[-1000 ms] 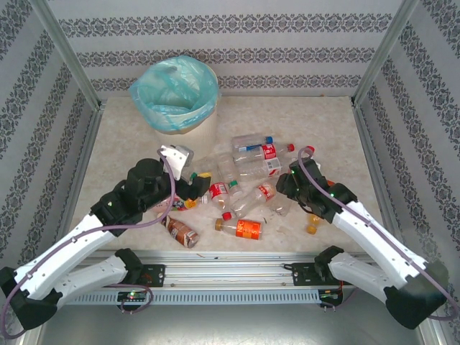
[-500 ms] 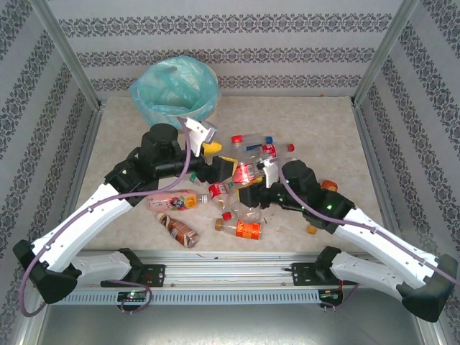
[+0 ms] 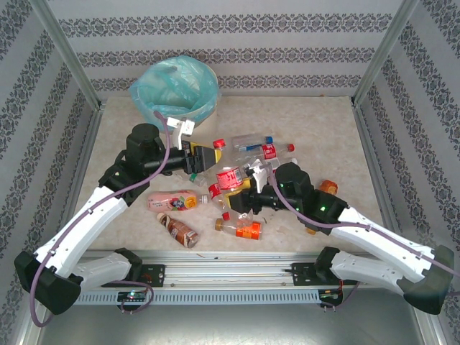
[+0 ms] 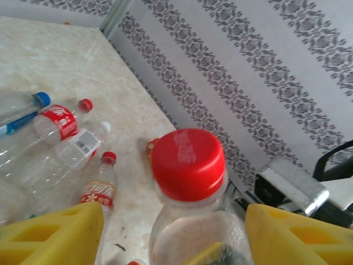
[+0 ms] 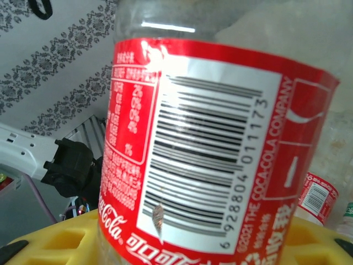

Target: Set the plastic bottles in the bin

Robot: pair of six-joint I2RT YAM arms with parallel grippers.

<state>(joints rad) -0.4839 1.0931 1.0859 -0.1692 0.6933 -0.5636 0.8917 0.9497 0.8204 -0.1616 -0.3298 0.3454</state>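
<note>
The beige marbled tabletop [image 3: 323,122] carries the bin [image 3: 213,100] at far left; plastic bottles [image 3: 172,200] lie scattered centrally.

Bright, even white light; the counter [image 3: 323,129] right of the bin [image 3: 162,108] carries only faint, soft shadows. In the right wrist view a glare streak crosses the red-labelled bottle [image 5: 204,149]; in the left wrist view the near red cap [image 4: 187,160] is slightly blurred.

Bin [image 3: 147,100] far left, behind bottles [image 3: 172,200].

Cola bottle [image 3: 228,175] aloft, bottles [image 3: 172,200] near bin [image 3: 208,90]
</note>
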